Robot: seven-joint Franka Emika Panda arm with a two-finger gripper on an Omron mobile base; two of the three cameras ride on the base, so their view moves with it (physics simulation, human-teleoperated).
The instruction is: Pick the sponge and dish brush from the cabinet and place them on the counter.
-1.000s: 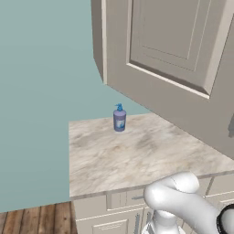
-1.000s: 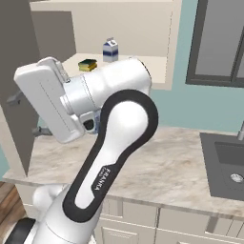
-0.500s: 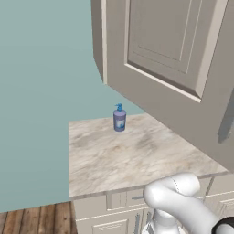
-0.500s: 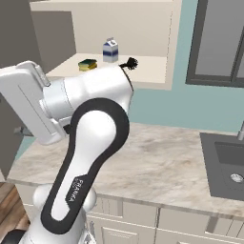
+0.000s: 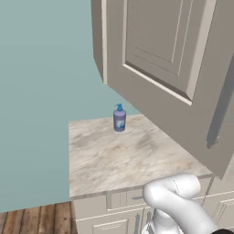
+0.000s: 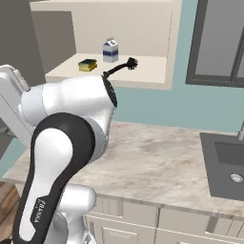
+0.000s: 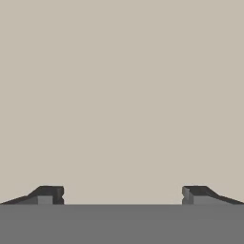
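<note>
Seemingly light, soft yellow-green sponge (image 6: 87,65) sits near shelf's front-left corner; pinch its sides. Gripper (image 7: 122,195) fingers spread, empty.

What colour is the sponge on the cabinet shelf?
Yellow sponge with a dark green top; clearest in the right base view.

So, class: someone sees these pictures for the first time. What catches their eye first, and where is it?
The big white arm fills the left foreground of the right base view. Behind it, the open cabinet shows a sponge, a milk carton and a black brush on its shelf. In the left base view a blue soap bottle stands alone at the counter's back.
</note>
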